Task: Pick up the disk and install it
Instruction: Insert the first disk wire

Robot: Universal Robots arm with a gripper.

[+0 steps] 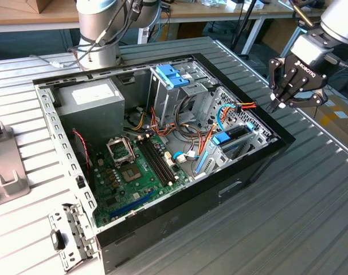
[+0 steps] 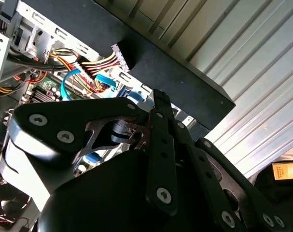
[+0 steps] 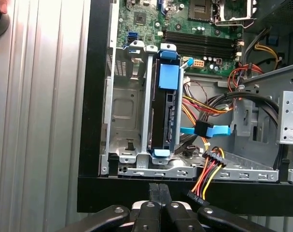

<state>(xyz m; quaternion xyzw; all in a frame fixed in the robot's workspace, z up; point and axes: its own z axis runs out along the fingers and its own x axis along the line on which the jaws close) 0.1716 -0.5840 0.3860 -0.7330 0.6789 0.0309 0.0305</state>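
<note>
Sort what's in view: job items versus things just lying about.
Job: disk, in the drive bay; gripper, shut and empty.
Lying about: motherboard, power supply, blue-handled cage, power cables.

Pincer (image 1: 276, 105) near case (image 1: 179, 199) rim (outside it); disk (image 1: 230, 137) seated inside.

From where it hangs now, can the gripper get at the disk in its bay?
Probably yes. The gripper hangs just outside the case wall, and the disk sits edge-up in its bay with nothing over it. The cables beside it and the shut fingers could hinder a grasp.
</note>
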